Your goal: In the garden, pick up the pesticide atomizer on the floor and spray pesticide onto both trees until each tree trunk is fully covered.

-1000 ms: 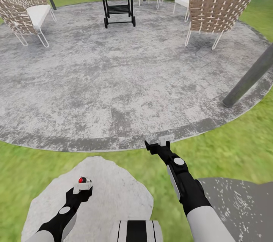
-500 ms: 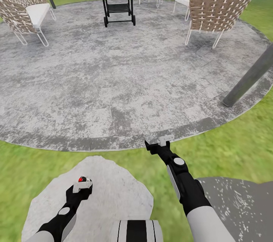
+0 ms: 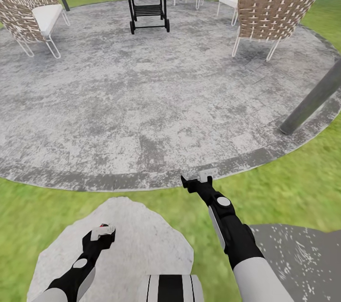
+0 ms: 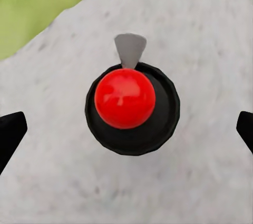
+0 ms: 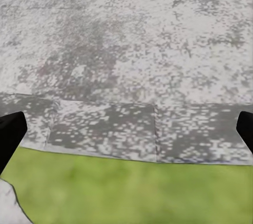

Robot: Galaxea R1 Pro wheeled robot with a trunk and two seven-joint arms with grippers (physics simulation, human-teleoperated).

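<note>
Since the earlier head frames, the left hand (image 3: 102, 232) has been lowered slightly over the pale stepping stone (image 3: 142, 245) at the lower left, so that the red-capped object beneath it is now almost covered in that view. In the left wrist view a red ball on a black round body with a small grey spout (image 4: 130, 50) is seen from above, centred between the spread dark fingertips (image 4: 10, 134); this is judged to be the pesticide atomizer (image 4: 126, 103), standing on the stone and not yet gripped. The right hand (image 3: 201, 178) is held out above the grass at lower centre, its fingers spread and empty over the edge of the paved circle (image 5: 105, 129). Nothing of the task is yet done: pickup and both sprayings remain. A brown palm-like tree trunk can be made out behind the black grill at the top centre; a leaning grey pole (image 3: 312, 98) is cut off at the right edge.
</note>
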